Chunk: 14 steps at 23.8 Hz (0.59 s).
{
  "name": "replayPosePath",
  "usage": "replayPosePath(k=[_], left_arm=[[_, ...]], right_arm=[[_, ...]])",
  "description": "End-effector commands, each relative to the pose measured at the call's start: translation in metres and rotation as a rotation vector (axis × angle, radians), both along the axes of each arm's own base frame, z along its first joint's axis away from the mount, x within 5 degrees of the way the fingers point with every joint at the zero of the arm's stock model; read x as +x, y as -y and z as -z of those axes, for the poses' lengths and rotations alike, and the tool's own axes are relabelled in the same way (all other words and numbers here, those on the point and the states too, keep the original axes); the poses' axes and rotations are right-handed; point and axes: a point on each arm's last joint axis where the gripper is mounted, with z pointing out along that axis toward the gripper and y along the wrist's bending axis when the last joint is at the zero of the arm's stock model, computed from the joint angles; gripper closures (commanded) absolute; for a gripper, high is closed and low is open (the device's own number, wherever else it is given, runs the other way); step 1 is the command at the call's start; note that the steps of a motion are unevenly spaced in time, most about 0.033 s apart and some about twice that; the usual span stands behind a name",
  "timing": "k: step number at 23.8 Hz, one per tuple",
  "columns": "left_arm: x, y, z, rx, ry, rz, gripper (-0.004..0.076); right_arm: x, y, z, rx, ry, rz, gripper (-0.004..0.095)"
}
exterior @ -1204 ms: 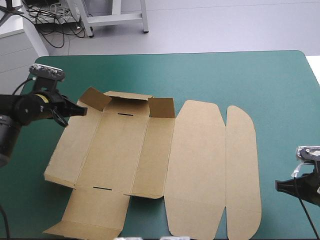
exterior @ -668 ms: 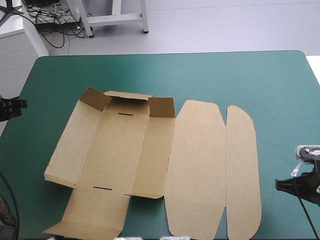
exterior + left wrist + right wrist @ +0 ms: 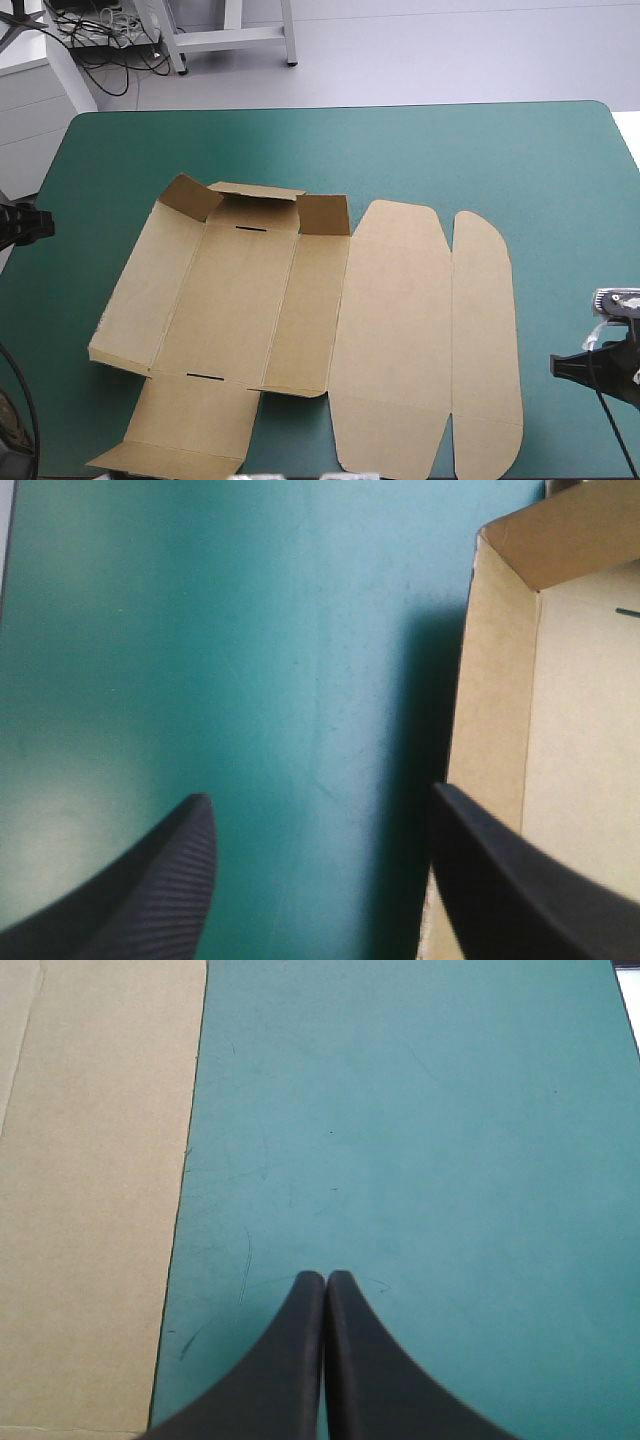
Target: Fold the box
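Leftmost, the left gripper sits at the table's left edge. It is mostly cut off in the high view, where only a dark tip shows. Its wrist view is plainer: the black fingers stand wide apart with only teal-green cover between them, holding nothing. One finger overlaps the box at its left wall only in that view; it does not touch the board. The box lies spread over the table's left and middle, brown and mostly flat, with the far end wall and two corner flaps tilted up. Its near flap and the lid reach the high view's bottom edge, where their ends are hard to follow. Far right, the right gripper hovers over bare cover, apart from the lid's rounded outer flap. Its fingers are pressed together in a point, gripping nothing, and the high view shows only part of it.
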Motion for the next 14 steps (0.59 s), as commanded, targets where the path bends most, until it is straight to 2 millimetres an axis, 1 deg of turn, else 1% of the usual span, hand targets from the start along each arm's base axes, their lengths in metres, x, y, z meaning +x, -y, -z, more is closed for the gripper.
replayPosePath(k=[1,3,4,7,11,14], left_arm=[[-0.008,0.012,0.004,-0.088,-0.011,0.021,0.0180],[-0.008,0.014,0.029,-0.159,-0.074,0.020,0.0180],[-0.008,0.015,0.038,-0.184,-0.079,0.026,0.0182],[-0.006,0.024,0.065,-0.199,-0.134,0.129,0.0183],[-0.003,0.035,0.086,-0.199,-0.214,0.208,0.0183],[-0.001,0.046,0.093,-0.204,-0.240,0.247,0.0183]], right_arm=[[0.005,0.002,-0.011,-0.023,0.084,0.007,0.0928],[0.005,0.002,-0.011,-0.023,0.085,0.006,0.0928],[0.005,0.002,-0.011,-0.023,0.083,0.006,0.0928],[0.005,0.002,-0.011,-0.023,0.084,0.006,0.0928],[0.005,0.002,-0.009,-0.023,0.080,0.006,0.0928],[0.006,0.002,-0.003,-0.020,0.061,0.006,0.0928]])
